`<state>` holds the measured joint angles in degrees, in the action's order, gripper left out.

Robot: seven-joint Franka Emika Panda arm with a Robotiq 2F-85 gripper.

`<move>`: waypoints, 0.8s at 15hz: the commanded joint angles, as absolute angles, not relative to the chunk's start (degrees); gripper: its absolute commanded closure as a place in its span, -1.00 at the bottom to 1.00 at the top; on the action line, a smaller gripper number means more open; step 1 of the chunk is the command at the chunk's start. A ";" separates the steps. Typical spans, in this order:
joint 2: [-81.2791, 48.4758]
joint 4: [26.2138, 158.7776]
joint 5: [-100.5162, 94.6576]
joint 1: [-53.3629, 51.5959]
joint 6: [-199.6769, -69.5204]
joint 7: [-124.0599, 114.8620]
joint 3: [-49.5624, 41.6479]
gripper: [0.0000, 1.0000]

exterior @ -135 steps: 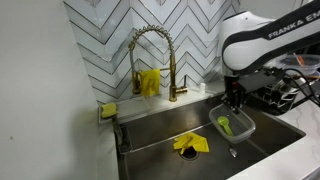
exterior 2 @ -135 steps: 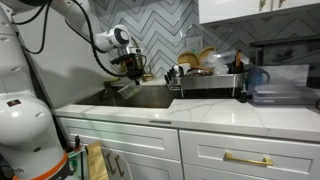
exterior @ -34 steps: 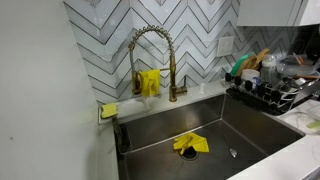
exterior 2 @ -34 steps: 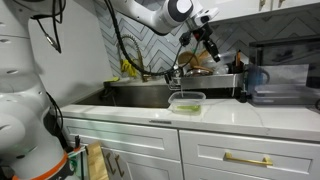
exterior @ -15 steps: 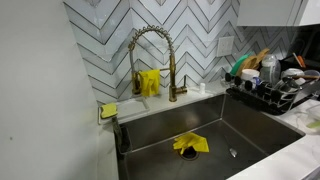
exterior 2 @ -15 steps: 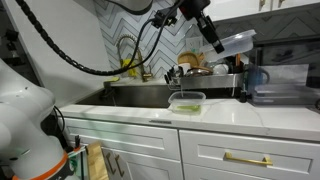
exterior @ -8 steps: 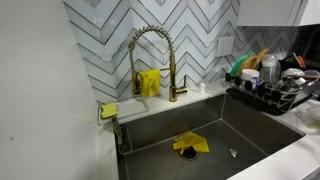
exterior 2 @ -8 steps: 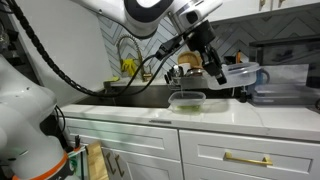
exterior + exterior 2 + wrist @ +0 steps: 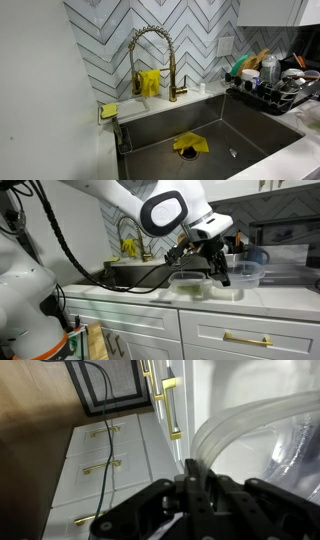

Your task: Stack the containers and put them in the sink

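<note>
Clear container (image 9: 247, 275) hangs just over the counter (image 9: 120, 292) in an exterior view, w/ the gripper (image 9: 222, 275) clamped on its near rim. A second container (image 9: 188, 279), greenish inside, sits on the counter just beside it, nearer the sink; can't tell if the two touch. Wrist view confirms the grip: fingers closed on the clear rim (image 9: 250, 425), gripper (image 9: 192, 485) at bottom of frame, white cabinets w/ gold handles (image 9: 172, 410) below. The exterior view over the sink (image 9: 260, 135) shows the basin: yellow cloth (image 9: 190, 144) on its floor, gold faucet (image 9: 150, 45) behind, dish rack (image 9: 275, 95) at the side. No arm in that view; part of a container shows at the right edge.
</note>
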<state>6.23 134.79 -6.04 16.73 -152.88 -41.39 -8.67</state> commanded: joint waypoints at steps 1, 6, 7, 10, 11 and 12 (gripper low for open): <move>1.58 132.78 -1.37 15.28 -155.90 -40.49 -9.41 0.97; -2.31 129.58 5.27 13.15 -156.36 -37.50 -9.27 0.36; -2.57 128.84 5.35 12.83 -155.58 -37.88 -9.32 0.26; -2.23 127.93 2.98 12.09 -154.04 -39.31 -9.79 -0.22; -1.84 127.77 2.66 11.99 -153.49 -39.63 -9.91 -0.36; -1.39 127.71 2.90 11.90 -152.77 -39.63 -9.90 -0.50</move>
<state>-2.23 128.48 3.11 12.99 -155.62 -39.29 -8.75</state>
